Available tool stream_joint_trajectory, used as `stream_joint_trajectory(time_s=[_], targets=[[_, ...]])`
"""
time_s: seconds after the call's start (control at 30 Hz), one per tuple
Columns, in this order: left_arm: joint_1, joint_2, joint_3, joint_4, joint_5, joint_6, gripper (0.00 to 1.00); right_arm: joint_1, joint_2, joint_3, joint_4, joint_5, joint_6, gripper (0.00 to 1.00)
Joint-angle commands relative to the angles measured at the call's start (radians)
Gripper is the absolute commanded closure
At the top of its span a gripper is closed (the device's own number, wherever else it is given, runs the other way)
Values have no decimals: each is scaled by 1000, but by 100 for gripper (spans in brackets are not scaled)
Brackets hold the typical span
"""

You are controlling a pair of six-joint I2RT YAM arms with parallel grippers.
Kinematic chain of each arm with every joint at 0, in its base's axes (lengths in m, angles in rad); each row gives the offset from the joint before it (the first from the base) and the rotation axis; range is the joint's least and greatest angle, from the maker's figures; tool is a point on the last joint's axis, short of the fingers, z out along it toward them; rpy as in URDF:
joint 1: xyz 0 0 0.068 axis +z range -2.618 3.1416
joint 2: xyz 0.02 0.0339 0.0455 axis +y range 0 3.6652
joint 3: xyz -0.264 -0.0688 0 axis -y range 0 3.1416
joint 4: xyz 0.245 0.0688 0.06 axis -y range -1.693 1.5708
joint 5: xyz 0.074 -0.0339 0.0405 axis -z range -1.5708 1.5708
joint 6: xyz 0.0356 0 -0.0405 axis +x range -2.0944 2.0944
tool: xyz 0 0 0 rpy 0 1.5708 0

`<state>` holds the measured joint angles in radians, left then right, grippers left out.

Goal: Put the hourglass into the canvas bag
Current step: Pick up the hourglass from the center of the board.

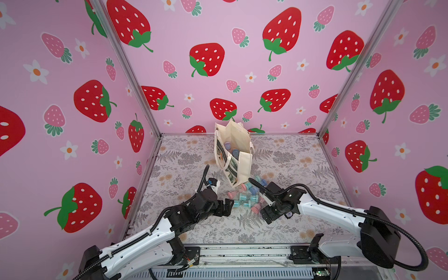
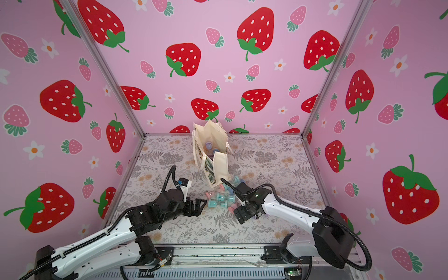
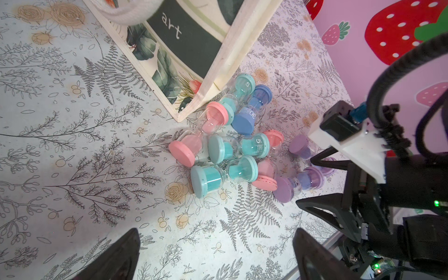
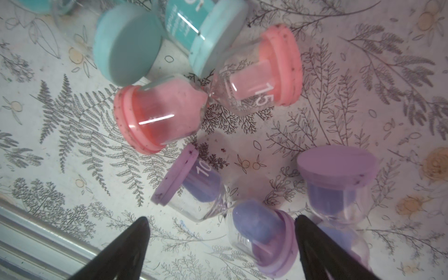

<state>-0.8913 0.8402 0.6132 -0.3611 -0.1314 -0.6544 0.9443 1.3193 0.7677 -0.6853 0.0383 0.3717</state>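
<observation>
The canvas bag (image 1: 234, 155) stands open on the floral surface (image 1: 184, 155), with a few hourglasses (image 1: 231, 149) inside it. More lie in a heap (image 1: 244, 196) against its near corner. The right hand (image 4: 220, 218) is released, its fingers (image 4: 126, 252) spread on either side of a lying purple hourglass (image 4: 206, 191) at the heap's edge. The left hand (image 1: 228, 207) is released and empty, just beside the heap.

left end effector (image 3: 215, 232) spread, right (image 4: 220, 218) likewise
</observation>
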Motion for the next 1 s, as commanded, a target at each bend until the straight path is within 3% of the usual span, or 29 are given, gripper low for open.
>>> stream_joint_trajectory(time_s=[0.0, 0.27, 0.57, 0.97], targets=[[-7, -1, -11, 13, -26, -5, 1, 2, 8, -32, 22, -27, 23, 6], [-8, 9, -8, 13, -28, -6, 1, 51, -8, -88, 62, -92, 97, 8], [-7, 28, 0, 16, -30, -3, 1, 114, 2, -116, 33, -38, 179, 16], [-8, 22, -4, 16, -43, 0, 1, 139, 120, -90, 157, -21, 138, 17]])
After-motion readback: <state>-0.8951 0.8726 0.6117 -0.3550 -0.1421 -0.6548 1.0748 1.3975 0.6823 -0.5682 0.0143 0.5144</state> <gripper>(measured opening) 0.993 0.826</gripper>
